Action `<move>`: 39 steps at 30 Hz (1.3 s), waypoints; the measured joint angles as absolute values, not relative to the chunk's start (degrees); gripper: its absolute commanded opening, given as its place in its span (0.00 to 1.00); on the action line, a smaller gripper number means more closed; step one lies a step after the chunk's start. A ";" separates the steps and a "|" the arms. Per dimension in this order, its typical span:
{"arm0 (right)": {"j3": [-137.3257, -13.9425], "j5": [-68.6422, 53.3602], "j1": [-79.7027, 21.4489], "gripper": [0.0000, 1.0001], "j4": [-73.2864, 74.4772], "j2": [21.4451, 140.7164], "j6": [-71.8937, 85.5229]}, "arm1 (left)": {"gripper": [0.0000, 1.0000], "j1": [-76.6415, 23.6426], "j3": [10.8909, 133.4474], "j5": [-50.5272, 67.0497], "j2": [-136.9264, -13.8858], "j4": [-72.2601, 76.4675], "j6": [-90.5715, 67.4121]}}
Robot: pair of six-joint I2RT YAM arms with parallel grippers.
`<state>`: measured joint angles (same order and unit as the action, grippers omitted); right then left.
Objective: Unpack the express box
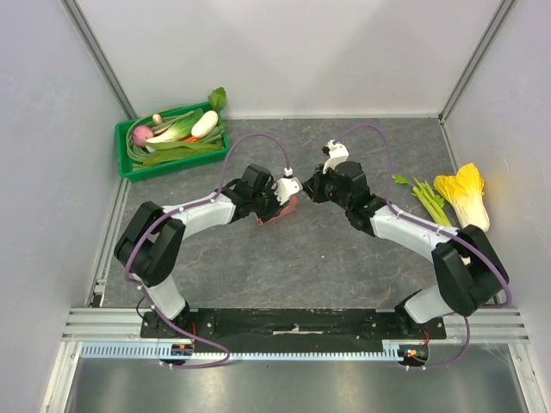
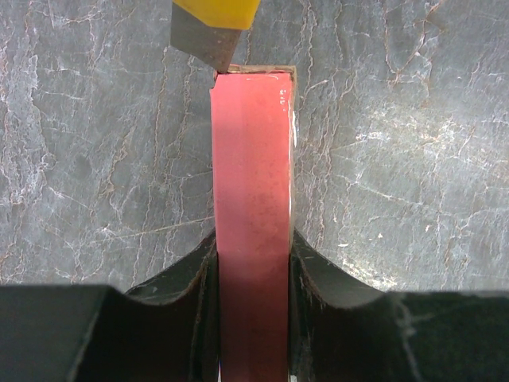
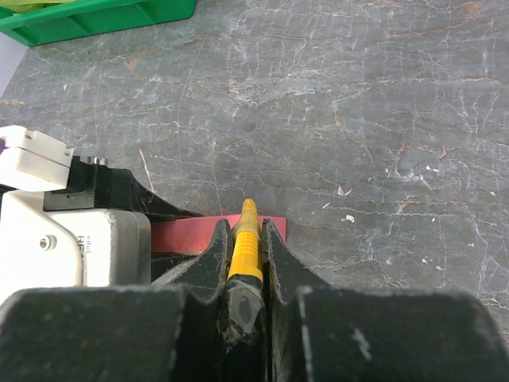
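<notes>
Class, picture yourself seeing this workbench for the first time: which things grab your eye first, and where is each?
In the middle of the table, the left gripper clamps the pink-red express box on edge, while the right gripper holds a yellow utility knife with its blade tip at the box's far corner. A green crate of vegetables sits at the far left, and a yellow-leafed cabbage lies at the right edge.

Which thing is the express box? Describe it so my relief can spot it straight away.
Start at the middle of the grey stone table. The express box is the flat pink-red carton pinched in the left hand there. Nothing else at that spot is red; the yellow cutter in the right hand has its blade at the box's far corner.
</notes>
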<state>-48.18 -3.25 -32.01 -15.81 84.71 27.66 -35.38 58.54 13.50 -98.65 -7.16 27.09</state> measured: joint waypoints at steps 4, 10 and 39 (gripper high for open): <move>-48.14 -3.07 -32.03 0.00 -15.81 84.88 27.62 | 0.33 -35.40 58.57 13.47 -98.78 -7.11 27.09; -48.14 -3.03 -32.03 0.00 -15.86 85.06 27.46 | 0.33 -35.40 58.67 13.32 -98.85 -7.20 27.11; -44.31 0.27 -33.01 0.00 -16.47 81.87 25.61 | 0.28 -35.75 63.81 12.12 -102.83 -9.43 26.68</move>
